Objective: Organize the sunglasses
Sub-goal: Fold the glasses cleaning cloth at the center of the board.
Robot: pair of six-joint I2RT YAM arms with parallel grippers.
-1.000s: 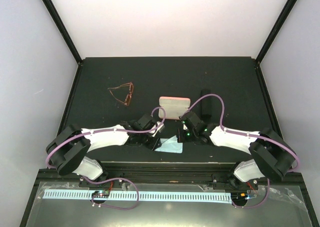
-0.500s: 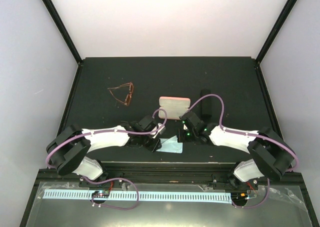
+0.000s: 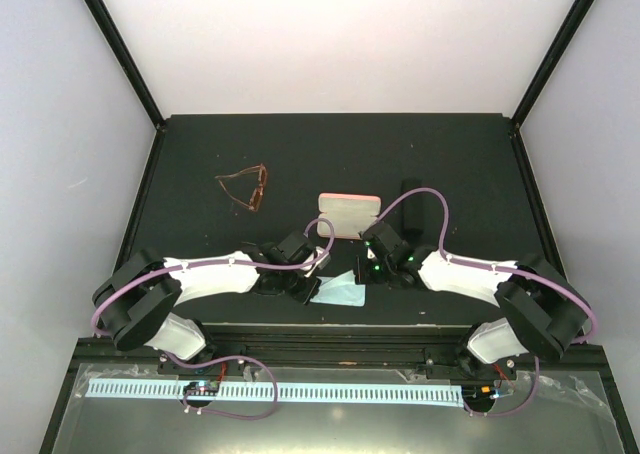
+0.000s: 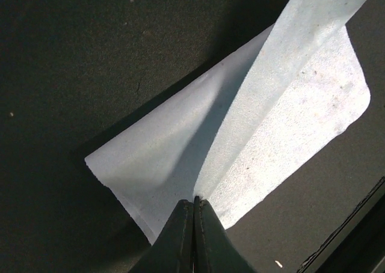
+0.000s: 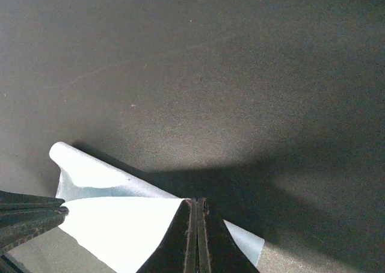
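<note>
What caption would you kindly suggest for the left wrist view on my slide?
Left gripper shut on the edge of a light blue cloth lying creased on the dark table.

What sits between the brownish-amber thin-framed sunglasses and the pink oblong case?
Nothing: in the top view, the black tabletop between the sunglasses and case is bare.

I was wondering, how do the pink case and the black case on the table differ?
The pink case is light and stands out on the dark table; the black case nearly blends into it. The pink case lies crosswise in the top view, the black case lengthwise, front to back. The pink case looks broader than the slim black case. Both are oblong and lie side by side.
</note>
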